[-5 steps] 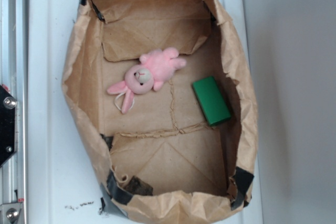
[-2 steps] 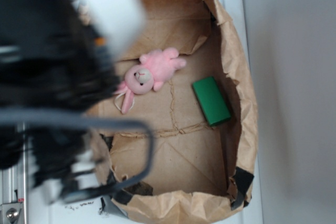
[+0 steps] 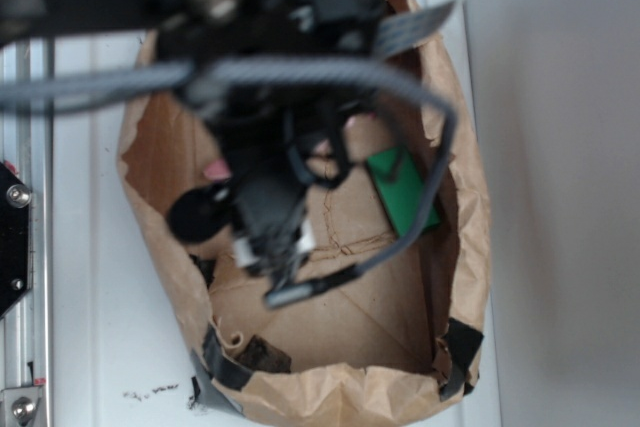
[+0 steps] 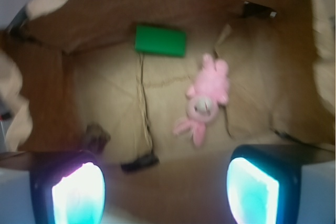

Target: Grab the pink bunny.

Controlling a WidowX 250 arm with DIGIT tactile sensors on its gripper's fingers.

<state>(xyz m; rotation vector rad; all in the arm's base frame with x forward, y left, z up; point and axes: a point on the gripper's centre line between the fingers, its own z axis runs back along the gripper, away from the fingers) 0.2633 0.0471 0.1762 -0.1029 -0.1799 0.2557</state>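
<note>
The pink bunny (image 4: pixel 206 100) lies flat on the floor of an open brown paper bag (image 4: pixel 47 93), head towards my gripper and ears splayed. My gripper (image 4: pixel 165 192) hangs above the inside of the bag, short of the bunny. Its jaws are wide apart and hold nothing. Both fingertips (image 4: pixel 79 192) glow at the bottom of the wrist view. In the exterior view my blurred black arm (image 3: pixel 270 177) covers most of the bunny. Only a pink ear tip (image 3: pixel 216 169) shows at the arm's left.
A green rectangular block (image 4: pixel 160 40) lies beyond the bunny against the bag's far wall, and it also shows in the exterior view (image 3: pixel 408 197). The bag's crumpled walls (image 3: pixel 150 237) rise all round. Dark tape scraps (image 3: pixel 262 352) sit at its corner. A metal rail (image 3: pixel 20 247) runs along the left.
My arm has swung in from the left and now hangs over the bag, hiding most of the bunny in the exterior view. The bunny and the block have not moved.
</note>
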